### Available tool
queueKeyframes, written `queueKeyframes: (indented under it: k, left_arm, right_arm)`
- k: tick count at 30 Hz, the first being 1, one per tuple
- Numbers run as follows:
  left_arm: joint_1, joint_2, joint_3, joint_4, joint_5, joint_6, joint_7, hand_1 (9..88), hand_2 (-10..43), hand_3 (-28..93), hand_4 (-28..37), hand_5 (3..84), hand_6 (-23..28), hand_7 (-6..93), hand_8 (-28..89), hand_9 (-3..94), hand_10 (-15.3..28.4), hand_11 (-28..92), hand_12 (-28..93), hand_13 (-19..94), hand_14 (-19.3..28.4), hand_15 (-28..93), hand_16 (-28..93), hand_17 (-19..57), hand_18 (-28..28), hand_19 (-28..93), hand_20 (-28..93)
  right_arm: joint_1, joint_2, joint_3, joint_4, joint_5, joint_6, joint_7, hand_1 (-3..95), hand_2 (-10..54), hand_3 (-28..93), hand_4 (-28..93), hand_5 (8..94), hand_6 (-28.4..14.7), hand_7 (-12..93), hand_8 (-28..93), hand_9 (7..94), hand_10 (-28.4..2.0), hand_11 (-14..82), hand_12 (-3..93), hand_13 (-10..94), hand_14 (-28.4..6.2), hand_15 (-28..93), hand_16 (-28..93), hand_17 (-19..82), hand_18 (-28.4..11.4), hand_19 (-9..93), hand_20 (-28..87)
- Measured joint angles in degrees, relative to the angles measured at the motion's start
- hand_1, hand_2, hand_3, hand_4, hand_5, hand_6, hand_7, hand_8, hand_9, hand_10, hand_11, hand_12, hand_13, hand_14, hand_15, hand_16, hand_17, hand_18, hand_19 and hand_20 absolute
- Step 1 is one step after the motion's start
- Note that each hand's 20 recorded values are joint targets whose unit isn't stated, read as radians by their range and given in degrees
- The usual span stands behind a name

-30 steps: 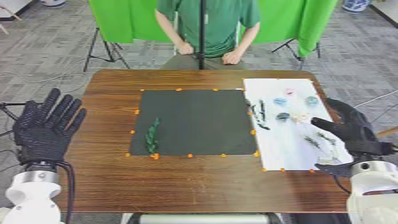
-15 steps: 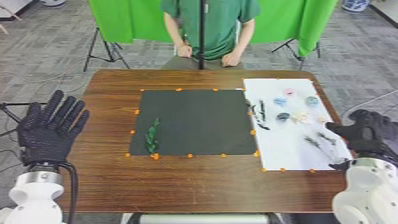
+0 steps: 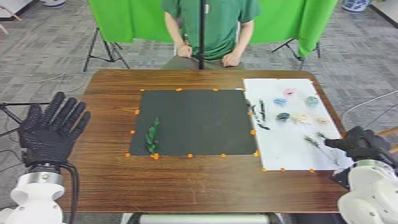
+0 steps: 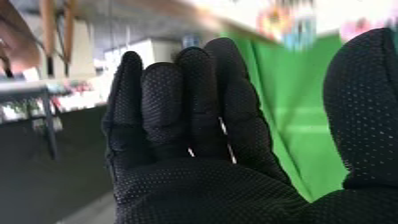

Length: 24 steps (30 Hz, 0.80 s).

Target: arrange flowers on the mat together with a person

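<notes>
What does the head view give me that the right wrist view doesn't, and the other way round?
Head view: the open left hand, the dark mat and the green sprig on it.

Right wrist view: the right hand's palm close up, its fingers half curled, and a pale boxy shape in the room behind.

Both: the right hand, the flowers and the green curtain.

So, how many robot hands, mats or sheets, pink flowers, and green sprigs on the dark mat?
Robot hands, left hand and right hand: 2
Mats or sheets, dark mat and white sheet: 2
Pink flower: 1
Green sprig: 1
Total: 6
</notes>
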Motion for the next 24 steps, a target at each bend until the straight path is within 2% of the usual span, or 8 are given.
queueKeyframes:
  k: [5,7,9,11,13,24]
  left_arm:
    - [0.0,0.00,0.03,0.06,0.00,-0.04,-0.16,25.3,16.6,72,-28.3,43.2,7.5,10.9,-9,37.7,14.8,18,8,28,14.4,30,-8,-5.5,14.8,38,12]
    - [0.0,-0.01,0.15,0.10,0.00,-0.04,-0.24,25.3,16.6,72,-28.3,43.2,7.5,10.9,-9,37.7,14.7,18,8,28,14.5,30,-8,-5.5,14.8,38,12]
    - [0.0,-0.03,0.25,0.13,0.00,-0.04,-0.36,25.3,16.7,71,-28.3,43.1,7.5,10.9,-9,37.7,14.8,18,8,28,14.5,30,-8,-5.5,14.8,38,12]
    - [0.0,-0.03,0.34,0.18,0.00,-0.04,-0.48,25.2,16.8,71,-28.3,43.0,7.4,10.9,-9,37.7,14.7,18,8,28,14.5,30,-8,-5.6,14.8,38,12]
    - [0.0,-0.03,0.36,0.21,0.00,-0.04,-0.56,25.2,16.8,71,-28.3,43.0,7.4,10.9,-9,37.6,14.7,18,8,28,14.7,30,-8,-5.6,14.8,38,12]
    - [-0.1,-0.03,0.51,0.32,-0.23,-0.04,-0.69,25.0,16.9,72,-28.3,43.0,7.4,10.9,-9,37.6,14.8,18,8,28,14.9,30,-8,-5.8,14.9,38,12]
  right_arm:
    - [0.3,-0.7,-0.4,1.4,0.9,-0.9,-0.1,37.3,-9.5,75,-28,64.1,-2.3,26,-12,51.4,-17.2,57.3,42.7,40,-18.8,74,47,19,-21.2,70,30]
    - [0.6,-1.0,-1.0,2.0,0.9,-0.8,0.0,42.8,-9.5,72,-27,65.4,-2.1,32,-1,53.7,-16.2,57.7,43.5,43,-18.2,74,48,20,-21.1,70,31]
    - [1.2,-1.2,-1.5,2.3,0.8,-0.1,0.1,46.3,-9.5,70,-28,66.1,-2.1,35,3,55.8,-15.4,55.5,48.2,44,-17.7,74,48,21,-21.0,70,32]
    - [1.7,-1.2,-2.3,2.7,0.4,1.4,0.1,49.7,-9.5,72,-28,66.3,-1.5,40,5,59.2,-13.9,48.7,56.8,46,-16.7,74,48,22,-20.5,70,33]
    - [2.1,-1.2,-3.6,3.2,0.1,3.7,0.2,51.7,-9.5,72,-27,67.1,-0.9,43,6,61.7,-13.1,45.7,60.1,47,-16.3,74,48,22,-20.4,70,33]
    - [2.8,-1.4,-5.8,2.8,-0.1,7.9,2.8,51.6,-9.2,73,-25,67.1,-0.5,45,9,65.1,-12.6,44.7,61.3,52,-16.2,74,47,25,-21.5,74,34]
